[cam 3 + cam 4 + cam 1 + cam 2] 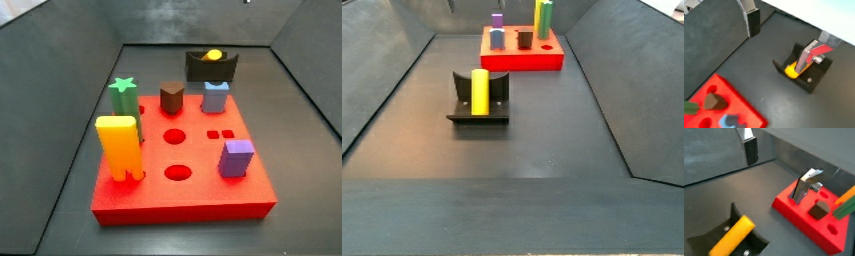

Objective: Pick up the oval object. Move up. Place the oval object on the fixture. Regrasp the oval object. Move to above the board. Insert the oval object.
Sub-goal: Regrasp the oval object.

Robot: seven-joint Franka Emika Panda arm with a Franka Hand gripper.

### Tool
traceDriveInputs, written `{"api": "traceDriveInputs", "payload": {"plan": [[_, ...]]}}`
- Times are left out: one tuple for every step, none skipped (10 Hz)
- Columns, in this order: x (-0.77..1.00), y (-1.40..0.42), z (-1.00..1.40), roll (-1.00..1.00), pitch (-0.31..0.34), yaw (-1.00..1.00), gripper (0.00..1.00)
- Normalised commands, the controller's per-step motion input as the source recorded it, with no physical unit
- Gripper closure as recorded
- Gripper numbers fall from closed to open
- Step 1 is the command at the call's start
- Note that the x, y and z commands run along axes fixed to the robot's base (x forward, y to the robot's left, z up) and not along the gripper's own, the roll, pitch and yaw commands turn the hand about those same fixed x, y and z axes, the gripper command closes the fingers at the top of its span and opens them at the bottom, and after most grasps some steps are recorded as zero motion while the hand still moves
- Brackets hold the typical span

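Gripper: I see the two flat silver fingers with dark pads only in the wrist views; the gripper (784, 37) hangs above the dark floor, spread apart with nothing between the fingers, released. One finger (749, 150) sits near the grey wall, the other (804, 187) over the edge of the board.

Oval object: the yellow oval-section bar (478, 90) lies on the fixture, propped at a slant against its upright back. In a side view only its rounded yellow end (211, 56) shows above the bracket.

Fixture: the dark L-shaped bracket on a base plate (458, 113) stands on the floor between the near foreground and the board in a side view, well apart from the board.

Board: the red block with shaped holes (201, 195) carries several standing pieces. I count a tall yellow-orange slab (119, 145), a green star-topped post (124, 96), a brown block (171, 97), a pale blue block (214, 97) and a purple block (237, 158).

In the way: nothing lies between the fingers and the bar that I can see; the standing pieces crowd the board's rows, with round holes (174, 136) open among them.

View differences: a wrist view shows the bar's full length (732, 236); a wrist view shows only its yellow end (791, 70) behind a finger. The side views do not show the gripper.
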Motion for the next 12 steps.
{"api": "traceDriveInputs", "payload": {"plan": [[-0.05, -0.03, 0.01, 1.00, -0.008, 0.04, 0.00], [-0.05, -0.03, 0.01, 1.00, -0.012, 0.04, 0.00], [-0.05, -0.02, 0.01, 1.00, -0.021, 0.04, 0.00], [-0.04, -0.02, 0.01, 1.00, -0.028, 0.05, 0.00], [-0.03, -0.02, 0.00, 1.00, -0.037, 0.05, 0.00], [-0.03, -0.02, 0.00, 1.00, -0.042, 0.05, 0.00], [-0.03, -0.02, 0.01, 1.00, -0.044, 0.05, 0.00], [-0.03, -0.02, 0.01, 1.00, -0.044, 0.05, 0.00], [-0.02, -0.02, 0.01, 1.00, -0.040, 0.05, 0.00], [0.00, -0.02, 0.00, 1.00, -0.035, 0.05, 0.00], [0.01, -0.02, 0.00, 1.00, -0.028, 0.05, 0.00], [0.03, -0.02, 0.00, 1.00, -0.021, 0.05, 0.00]]}}
